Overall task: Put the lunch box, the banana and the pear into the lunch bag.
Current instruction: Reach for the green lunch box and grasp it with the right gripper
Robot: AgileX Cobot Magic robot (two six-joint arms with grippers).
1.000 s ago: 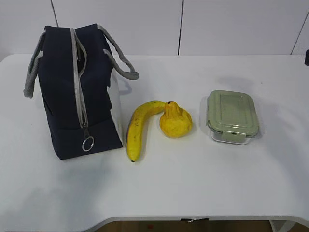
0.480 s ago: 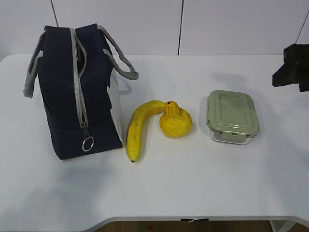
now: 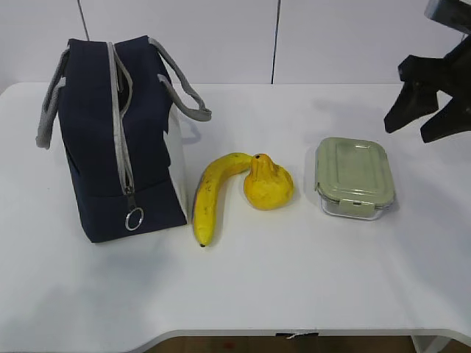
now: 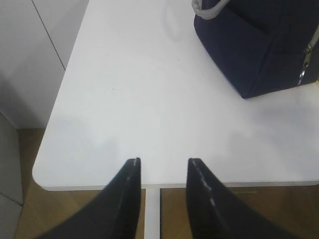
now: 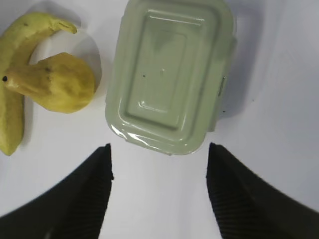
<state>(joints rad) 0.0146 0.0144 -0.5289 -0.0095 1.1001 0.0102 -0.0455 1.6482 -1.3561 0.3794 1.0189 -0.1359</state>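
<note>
The navy lunch bag stands at the table's left, zipper partly open; its corner shows in the left wrist view. The banana lies beside it, touching the pear. The lunch box with its green lid sits to the right. My right gripper is open and empty, above and to the right of the lunch box. In the right wrist view the lunch box, pear and banana lie ahead of my open gripper. My left gripper is open over the table's near-left corner, out of the exterior view.
The white table ends at a rounded front edge. White wall panels stand behind it. In the left wrist view the table's corner gives way to brown floor.
My right gripper has come into the exterior view from the right edge and moved left and down, toward the lunch box. The objects have not moved.
</note>
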